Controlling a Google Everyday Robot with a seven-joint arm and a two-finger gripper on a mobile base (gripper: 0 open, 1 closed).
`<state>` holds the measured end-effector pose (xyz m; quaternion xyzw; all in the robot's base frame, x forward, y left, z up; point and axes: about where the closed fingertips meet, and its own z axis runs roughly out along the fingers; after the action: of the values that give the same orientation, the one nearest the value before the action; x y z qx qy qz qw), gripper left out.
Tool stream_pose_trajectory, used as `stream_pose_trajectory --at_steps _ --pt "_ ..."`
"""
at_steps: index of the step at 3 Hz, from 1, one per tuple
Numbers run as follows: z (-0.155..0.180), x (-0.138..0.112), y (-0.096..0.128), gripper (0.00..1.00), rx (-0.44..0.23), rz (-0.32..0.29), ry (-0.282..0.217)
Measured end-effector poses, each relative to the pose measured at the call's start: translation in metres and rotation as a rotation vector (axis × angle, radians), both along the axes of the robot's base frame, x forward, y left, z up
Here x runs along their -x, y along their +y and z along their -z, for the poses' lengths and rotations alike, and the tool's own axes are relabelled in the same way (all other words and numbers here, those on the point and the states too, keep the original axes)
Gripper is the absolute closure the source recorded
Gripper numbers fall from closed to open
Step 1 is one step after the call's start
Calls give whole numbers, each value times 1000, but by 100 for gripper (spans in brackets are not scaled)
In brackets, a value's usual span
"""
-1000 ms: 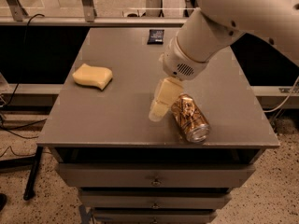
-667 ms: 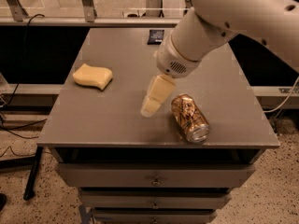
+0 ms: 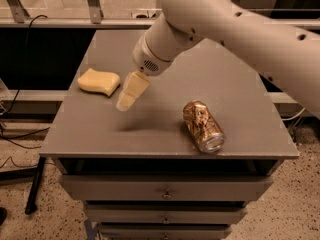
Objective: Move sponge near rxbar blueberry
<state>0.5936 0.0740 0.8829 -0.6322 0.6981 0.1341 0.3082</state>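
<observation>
The sponge (image 3: 99, 82) is coloured pale yellow, and nearly the same yellow is seen on the gripper (image 3: 125, 103) (held just right of the sponge, above the table (image 3: 100, 131)), which is carried by an off-white arm (image 3: 240, 29). The table is finished in plain matte grey, while the can (image 3: 203, 126) is printed gold-brown with darker markings and rimmed in silver.

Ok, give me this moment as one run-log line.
phase: pre-grasp | gripper: beside sponge, not holding it | sponge: flat on table | can: on its side, near front edge | rxbar blueberry: not in view
</observation>
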Motion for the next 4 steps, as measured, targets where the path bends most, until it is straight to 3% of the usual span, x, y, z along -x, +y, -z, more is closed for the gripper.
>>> stream_pose_trajectory --at_steps 2,4 --pt "27 -32 56 0 -63 -3 0" --pt "42 -54 76 41 -99 47 48"
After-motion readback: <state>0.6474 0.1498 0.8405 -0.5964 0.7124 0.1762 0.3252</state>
